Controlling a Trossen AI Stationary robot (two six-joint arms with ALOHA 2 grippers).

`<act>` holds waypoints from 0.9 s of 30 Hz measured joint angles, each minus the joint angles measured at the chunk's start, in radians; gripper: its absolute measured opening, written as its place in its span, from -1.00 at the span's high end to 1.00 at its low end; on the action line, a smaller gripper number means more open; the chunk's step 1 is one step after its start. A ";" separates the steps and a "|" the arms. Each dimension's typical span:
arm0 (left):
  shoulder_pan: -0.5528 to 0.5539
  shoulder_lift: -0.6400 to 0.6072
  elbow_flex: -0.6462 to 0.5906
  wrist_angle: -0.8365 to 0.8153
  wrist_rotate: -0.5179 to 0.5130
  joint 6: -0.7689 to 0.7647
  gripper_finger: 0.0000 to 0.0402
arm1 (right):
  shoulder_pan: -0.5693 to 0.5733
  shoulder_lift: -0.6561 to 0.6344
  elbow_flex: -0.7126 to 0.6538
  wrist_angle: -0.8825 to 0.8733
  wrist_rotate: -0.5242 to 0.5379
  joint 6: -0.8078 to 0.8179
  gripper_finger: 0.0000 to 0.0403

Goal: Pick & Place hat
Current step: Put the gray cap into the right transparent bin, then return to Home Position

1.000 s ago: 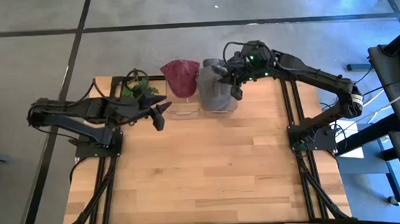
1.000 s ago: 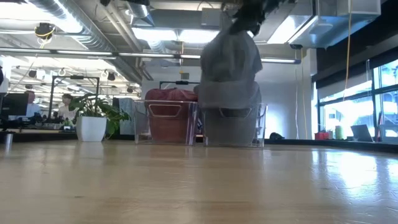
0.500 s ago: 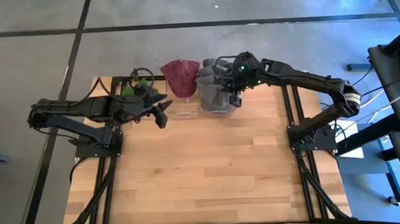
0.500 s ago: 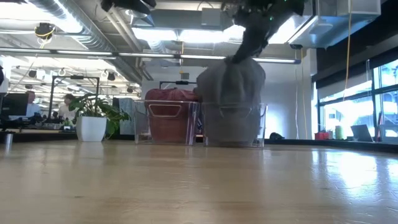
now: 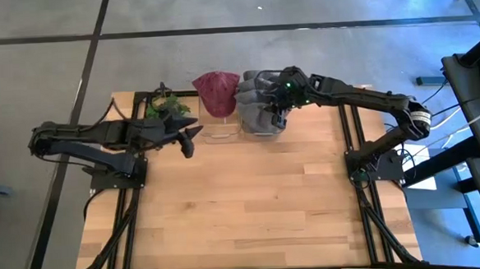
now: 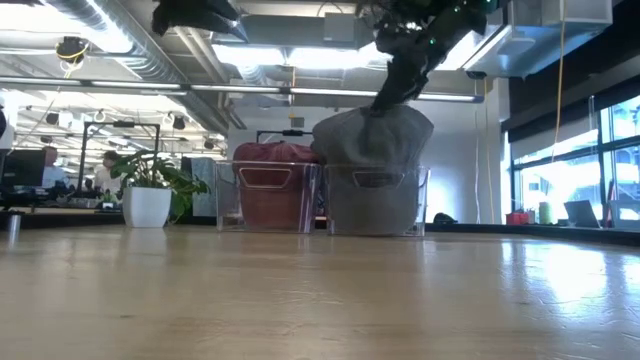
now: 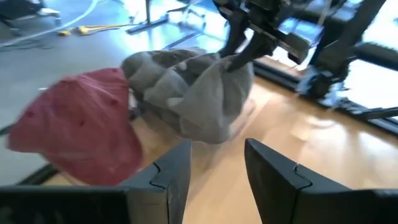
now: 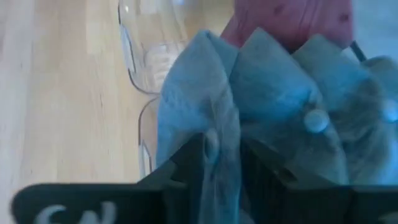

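A grey cap (image 5: 257, 105) sits in the right of two clear bins (image 6: 377, 198) at the table's far edge, bulging above the rim (image 6: 372, 130). A dark red cap (image 5: 215, 90) fills the left bin (image 6: 268, 195). My right gripper (image 5: 275, 105) is over the grey cap and starting to open on its cloth (image 8: 219, 155). My left gripper (image 5: 192, 137) hovers open beside the bins, to the left of them, touching nothing (image 7: 214, 171). My right gripper has a ridge of the grey cap's cloth (image 8: 214, 146) between its two fingers, on the cap's upper side toward the near edge. The fingers slant down from above and from the right (image 6: 392, 95). The cap rests in the bin, gathered up toward the fingers.
A potted green plant (image 5: 166, 104) stands at the far left, close to my left arm. Black frame rails run along both sides of the wooden table (image 5: 243, 200), whose near half is bare wood.
My right gripper has moved down, lowering the grey cap from hanging above the bin until it settles into it and spreads wide. It is starting to open on the cloth. My left gripper has shifted only slightly.
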 joint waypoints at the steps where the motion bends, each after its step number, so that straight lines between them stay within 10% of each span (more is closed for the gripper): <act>1: 0.000 -0.029 -0.034 0.030 0.013 0.000 0.27 | 0.001 -0.004 0.008 -0.004 0.000 0.001 0.48; 12: 0.035 -0.403 -0.270 0.113 0.114 0.022 0.27 | 0.027 -0.169 0.024 0.009 -0.007 0.085 -0.10; 21: 0.051 -0.670 -0.374 -0.040 0.022 0.022 0.28 | 0.142 -0.545 -0.414 0.347 -0.017 0.275 -0.15; 27: 0.051 -0.731 -0.374 -0.068 0.143 -0.024 0.26 | 0.211 -0.746 -0.625 0.449 -0.049 0.397 -0.14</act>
